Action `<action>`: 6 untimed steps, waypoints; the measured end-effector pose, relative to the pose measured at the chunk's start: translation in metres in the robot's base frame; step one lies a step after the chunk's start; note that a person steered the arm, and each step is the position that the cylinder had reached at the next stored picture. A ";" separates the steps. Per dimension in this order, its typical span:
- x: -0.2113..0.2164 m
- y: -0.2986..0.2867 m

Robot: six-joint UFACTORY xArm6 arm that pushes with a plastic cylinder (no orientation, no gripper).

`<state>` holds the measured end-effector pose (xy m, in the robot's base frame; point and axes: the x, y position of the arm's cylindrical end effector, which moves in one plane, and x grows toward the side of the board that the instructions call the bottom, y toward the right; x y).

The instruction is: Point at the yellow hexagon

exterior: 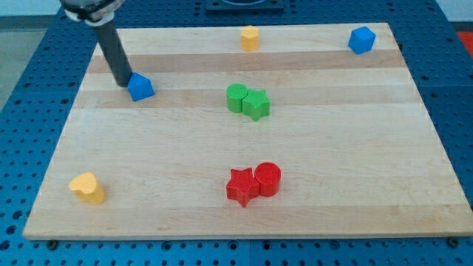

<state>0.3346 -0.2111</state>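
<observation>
The yellow hexagon (250, 37) sits near the view's top edge, a little right of the middle of the wooden board (148, 148). My tip (123, 82) is at the view's upper left, touching or just left of a blue block (140, 87). The tip is far to the left of the yellow hexagon.
A second blue block (361, 40) is at the top right. A green cylinder (237, 97) and a green star (256, 105) touch near the middle. A red star (242, 187) and a red cylinder (267, 179) touch at the bottom middle. A yellow heart-like block (87, 188) lies bottom left.
</observation>
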 end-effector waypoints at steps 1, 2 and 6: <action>-0.004 0.032; -0.013 0.082; -0.100 0.255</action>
